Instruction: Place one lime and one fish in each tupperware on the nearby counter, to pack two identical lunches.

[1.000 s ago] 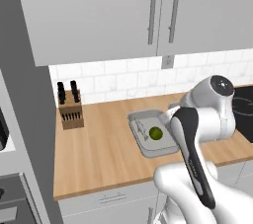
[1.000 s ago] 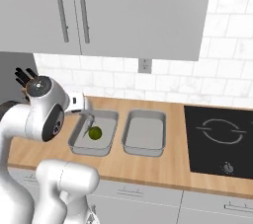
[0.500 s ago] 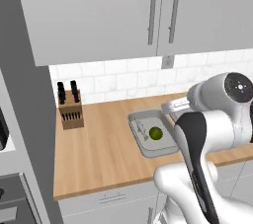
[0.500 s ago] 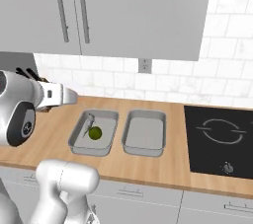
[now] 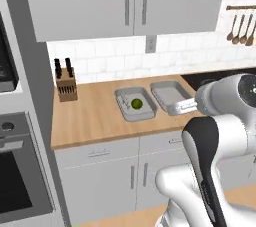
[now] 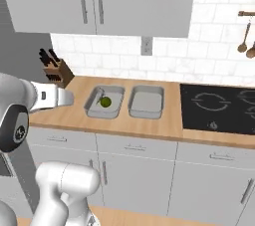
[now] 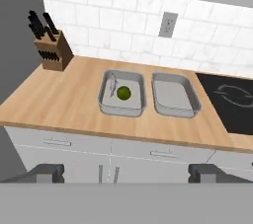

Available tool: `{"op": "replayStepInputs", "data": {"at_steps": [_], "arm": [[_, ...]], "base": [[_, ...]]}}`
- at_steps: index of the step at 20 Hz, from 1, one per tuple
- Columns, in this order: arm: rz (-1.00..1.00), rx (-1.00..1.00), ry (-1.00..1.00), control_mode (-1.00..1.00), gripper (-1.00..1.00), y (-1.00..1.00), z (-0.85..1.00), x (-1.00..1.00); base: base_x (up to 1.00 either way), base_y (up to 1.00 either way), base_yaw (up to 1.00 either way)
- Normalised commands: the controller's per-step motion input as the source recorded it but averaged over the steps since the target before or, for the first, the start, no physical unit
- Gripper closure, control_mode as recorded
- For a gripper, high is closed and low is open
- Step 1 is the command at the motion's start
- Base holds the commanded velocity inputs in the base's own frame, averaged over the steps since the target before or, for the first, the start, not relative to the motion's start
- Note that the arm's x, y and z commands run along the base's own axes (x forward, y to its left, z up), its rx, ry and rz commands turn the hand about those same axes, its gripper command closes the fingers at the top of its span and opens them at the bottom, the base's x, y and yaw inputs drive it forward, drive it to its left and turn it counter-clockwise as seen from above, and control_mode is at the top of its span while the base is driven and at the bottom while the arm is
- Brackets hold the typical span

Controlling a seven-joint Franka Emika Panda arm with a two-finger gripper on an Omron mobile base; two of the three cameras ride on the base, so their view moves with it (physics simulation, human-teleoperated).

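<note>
Left base view: you've got two grey tupperwares side by side on the wood surface. The left tupperware has a lime in it; the right tupperware looks empty, though the arm's forearm covers its near corner. A knife block stands by the wall, well apart from both. Right base view: same picture, the lime sits in the left tupperware with a thin pale-grey thing beside it near the back left corner, which may be a fish but it's too small to be sure; the right tupperware shows a bare floor. The stovetop lies just past it. Hand view: the claw hangs back off the surface edge, looking down over both boxes, with its fingertips standing far apart, fully spread, holding nothing and touching nothing. The lime and the likely fish lie together in the left box; the right box is empty. Judging from this, you're about halfway: one lunch looks packed, and the second box has yet to get its lime and fish, neither spotted on the surface here.
</note>
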Motion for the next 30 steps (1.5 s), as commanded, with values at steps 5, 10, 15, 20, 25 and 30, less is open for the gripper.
{"op": "replayStepInputs", "data": {"at_steps": [5,10,15,20,25,30], "arm": [[0.0,0.0,0.0,1.0,-1.0,0.0,0.0,0.0],[0.0,0.0,0.0,1.0,-1.0,0.0,0.0,0.0],[0.0,0.0,0.0,1.0,-1.0,0.0,0.0,0.0],[0.0,0.0,0.0,1.0,-1.0,0.0,0.0,0.0],[0.0,0.0,0.0,1.0,-1.0,0.0,0.0,0.0],[0.0,0.0,0.0,1.0,-1.0,0.0,0.0,0.0]], "base": [[-1.0,-0.41,0.29],[-0.79,-0.08,0.67],[-0.31,0.0,0.87],[0.01,0.0,0.97],[0.0,0.0,1.0],[0.0,0.0,1.0]]}}
